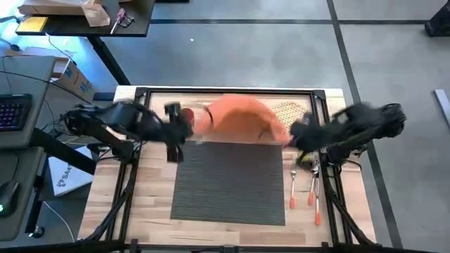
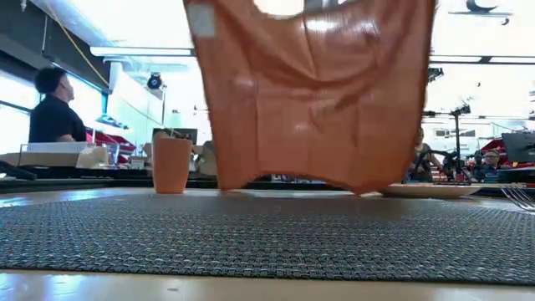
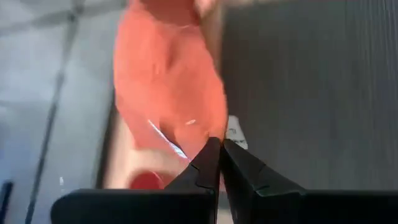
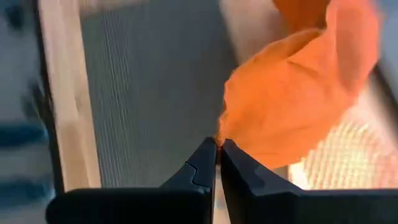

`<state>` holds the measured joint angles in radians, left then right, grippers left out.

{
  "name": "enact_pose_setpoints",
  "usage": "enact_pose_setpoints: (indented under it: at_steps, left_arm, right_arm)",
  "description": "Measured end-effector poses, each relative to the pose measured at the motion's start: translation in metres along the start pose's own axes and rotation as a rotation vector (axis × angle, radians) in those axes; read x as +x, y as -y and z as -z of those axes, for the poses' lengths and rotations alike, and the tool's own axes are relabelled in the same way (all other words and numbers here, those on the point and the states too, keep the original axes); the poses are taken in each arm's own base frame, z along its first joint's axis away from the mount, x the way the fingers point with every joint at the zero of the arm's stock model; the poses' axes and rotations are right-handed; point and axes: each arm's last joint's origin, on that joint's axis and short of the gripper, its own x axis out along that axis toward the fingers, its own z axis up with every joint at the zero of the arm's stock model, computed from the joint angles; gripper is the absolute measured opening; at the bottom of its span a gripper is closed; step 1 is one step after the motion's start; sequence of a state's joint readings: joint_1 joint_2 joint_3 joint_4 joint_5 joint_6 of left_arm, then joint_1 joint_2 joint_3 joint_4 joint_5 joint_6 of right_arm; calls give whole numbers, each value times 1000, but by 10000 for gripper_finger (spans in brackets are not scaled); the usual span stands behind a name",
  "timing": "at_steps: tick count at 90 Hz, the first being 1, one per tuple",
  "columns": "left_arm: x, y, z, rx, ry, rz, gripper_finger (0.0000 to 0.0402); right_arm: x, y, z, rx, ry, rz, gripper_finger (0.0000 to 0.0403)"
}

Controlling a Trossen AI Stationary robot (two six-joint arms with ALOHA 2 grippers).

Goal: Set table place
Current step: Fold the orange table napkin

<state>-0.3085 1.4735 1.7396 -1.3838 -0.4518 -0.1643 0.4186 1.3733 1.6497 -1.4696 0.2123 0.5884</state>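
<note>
A rust-orange napkin hangs spread between my two grippers over the far edge of the dark grey ribbed placemat, which lies flat on the wooden table. My left gripper is shut on the napkin's left end, and my right gripper is shut on its right end. In the low view the napkin fills the upper middle, and its lower edge hangs just above the placemat's far edge. Behind it, a patterned plate lies at the far right. My left gripper pinches the napkin's edge near a corner between its two fingertips. The cloth hangs below and spreads away toward the other arm. One layer or several, I cannot tell. My right gripper pinches the napkin's opposite corner between its two fingertips. The cloth billows away from the fingers, lifted off the table, loosely draped rather than taut.
An orange-red cup stands at the far left behind the placemat. Cutlery with orange handles lies to the right of the placemat. A black frame runs along the table's edges. People sit in the room beyond.
</note>
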Motion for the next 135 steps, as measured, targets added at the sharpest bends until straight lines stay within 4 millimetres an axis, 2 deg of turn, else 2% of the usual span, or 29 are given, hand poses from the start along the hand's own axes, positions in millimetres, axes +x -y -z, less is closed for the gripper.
enact_pose_setpoints:
  at_steps: [14,23,30,40,53,62,68,77,82,93,102,110,122,129,135]
  left_arm:
    - [42,47,25,53,-176,110,0]
    - [51,70,39,31,-228,209,0]
    - [47,84,43,13,-239,291,0]
    - [35,92,42,-15,-223,371,0]
    - [33,94,41,-19,-209,399,0]
    - [31,88,35,-43,-196,396,0]
    - [21,79,26,-80,-139,352,0]
    - [0,54,10,-147,16,207,0]
    - [-12,36,3,-184,105,85,0]
    - [-30,-9,-7,-228,223,-226,0]
    - [-36,-44,-15,-207,250,-482,0]
    - [-40,-71,-25,-152,254,-665,0]
    - [-55,-98,-41,-38,295,-781,0]
    - [-66,-101,-47,4,331,-807,0]
    - [-73,-98,-47,30,355,-777,0]
  right_arm:
    - [72,-31,29,-33,-105,-98,0]
    - [97,-49,44,11,-131,-234,0]
    - [100,-62,52,35,-154,-338,0]
    - [91,-75,52,19,-147,-447,0]
    - [90,-71,51,52,-85,-346,0]
    - [88,-63,46,108,-56,-314,0]
    - [76,-55,39,150,-2,-299,0]
    - [42,-38,24,206,181,-183,0]
    - [22,-23,16,228,304,-38,0]
    - [-12,16,2,265,552,402,0]
    - [-33,44,-10,230,636,684,0]
    - [-53,60,-23,169,658,852,0]
    - [-90,71,-37,80,693,912,0]
    - [-109,72,-38,36,723,866,0]
    - [-116,71,-34,18,737,780,0]
